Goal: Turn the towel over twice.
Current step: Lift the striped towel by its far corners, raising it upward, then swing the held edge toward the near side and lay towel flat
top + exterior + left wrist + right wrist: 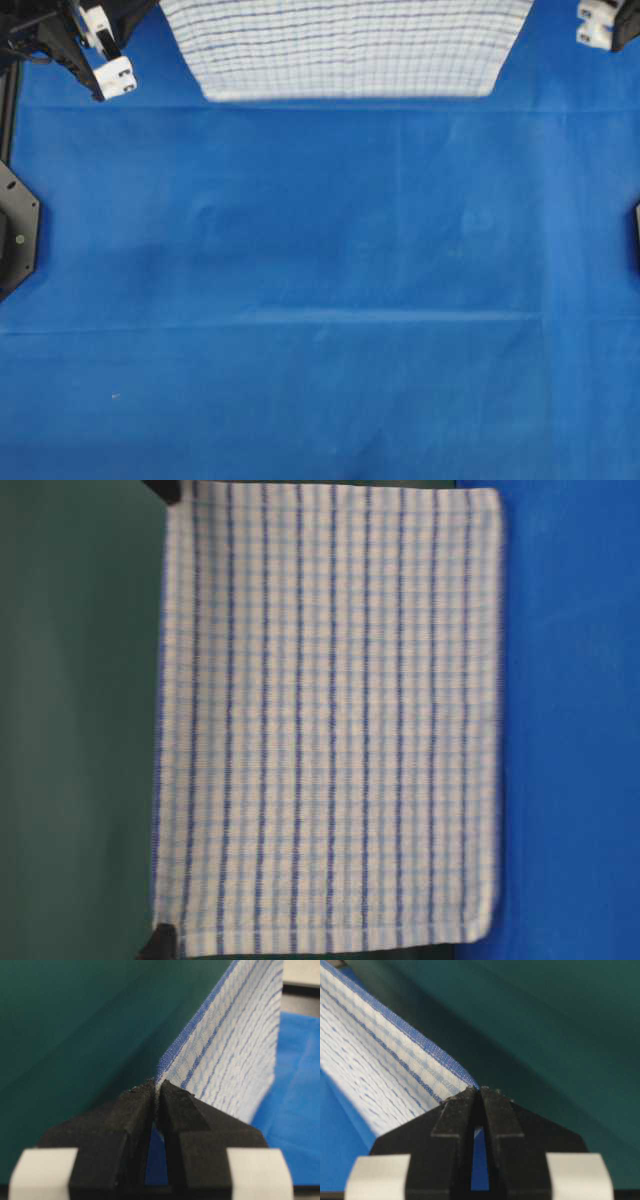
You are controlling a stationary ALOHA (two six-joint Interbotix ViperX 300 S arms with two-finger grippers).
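**Desk:** What are the two sets of fingers doing?

**Photographer:** Each pair is pressed together on an upper corner of the towel [235, 1045]. Seen from the left wrist, the left gripper [156, 1091] has its black pads nipped on the hemmed blue edge; from the right wrist, the right gripper [479, 1095] pinches the opposite corner the same way.

**Desk:** And where does the towel hang from there?

**Photographer:** Straight down from both grips, stretched flat between them like a sheet on a line. Its top hem runs level from one set of fingers to the other, and that is its long axis. In the table-level view the checked face is toward that camera, and the free lower hem appears to sit at or just above the blue cloth [320, 300] covering the counter; I cannot tell whether it touches.

**Desk:** Which arm is nearer to it?

**Photographer:** Neither; each holds one end of the top hem. From overhead the towel sits at the far edge of the blue cloth, with the left gripper to one side and the right to the other.

**Desk:** So the next move hinges on what?

**Photographer:** By my reading, on which side of that lower hem the top hem gets carried down, as that decides which face lands up.
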